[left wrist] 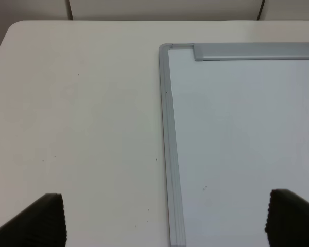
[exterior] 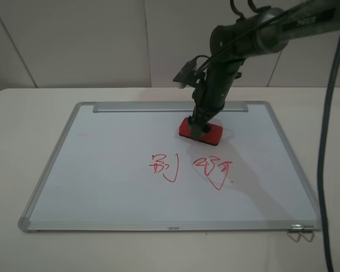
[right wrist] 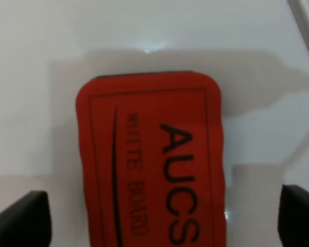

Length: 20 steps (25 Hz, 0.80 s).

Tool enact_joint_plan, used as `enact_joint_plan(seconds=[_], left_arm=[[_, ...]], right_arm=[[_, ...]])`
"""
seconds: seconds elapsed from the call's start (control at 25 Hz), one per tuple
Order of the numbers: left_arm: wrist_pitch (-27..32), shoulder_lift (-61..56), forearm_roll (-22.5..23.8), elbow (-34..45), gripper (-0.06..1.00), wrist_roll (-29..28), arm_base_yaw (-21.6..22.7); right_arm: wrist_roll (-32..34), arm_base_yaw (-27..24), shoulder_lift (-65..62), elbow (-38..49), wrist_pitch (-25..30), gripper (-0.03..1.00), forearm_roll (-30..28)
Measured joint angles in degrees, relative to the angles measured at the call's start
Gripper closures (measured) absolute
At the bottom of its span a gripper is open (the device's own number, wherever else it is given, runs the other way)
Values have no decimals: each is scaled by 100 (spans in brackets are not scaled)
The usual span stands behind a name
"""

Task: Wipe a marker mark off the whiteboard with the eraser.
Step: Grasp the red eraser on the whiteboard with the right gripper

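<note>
- Right gripper (exterior: pixel 199 129) stood low over the eraser (exterior: pixel 214 134), pointing down at the far half of the board (exterior: pixel 102 170), just short of the bar (exterior: pixel 141 106) along its far edge.
- Its fingers (right wrist: pixel 20 218) were spread wide in the wrist view, one on each side of the eraser. White board showed in both gaps, and neither finger touched the red block.
- Eraser lay flat on the board, red face up, with "AUCS" readable on top and a thin dark edge of its base showing at one end.
- Mark (exterior: pixel 162 166) sat near the middle of the board, towards the front edge. It was apart from the eraser and whole, with no smear through it.
- Second scribble (exterior: pixel 214 171), with a V at its foot, lay just right of the mark, also clear of the eraser.
- Left gripper (left wrist: pixel 165 220) was wide too and held nothing. It hung well short of the board's far left corner, one finger over the table (left wrist: pixel 82 113) and the other over the board.
- High view did not show the left gripper.
</note>
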Motion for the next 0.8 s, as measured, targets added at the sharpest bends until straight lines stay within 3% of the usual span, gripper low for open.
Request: enact_joint_plan(seconds=[0.6, 0.8], left_arm=[[0, 0, 0, 0, 17, 0, 0], [0, 0, 0, 0, 17, 0, 0]], right_arm=[[0, 55, 167, 0, -5, 19, 0], [0, 55, 172, -5, -5, 27, 0]])
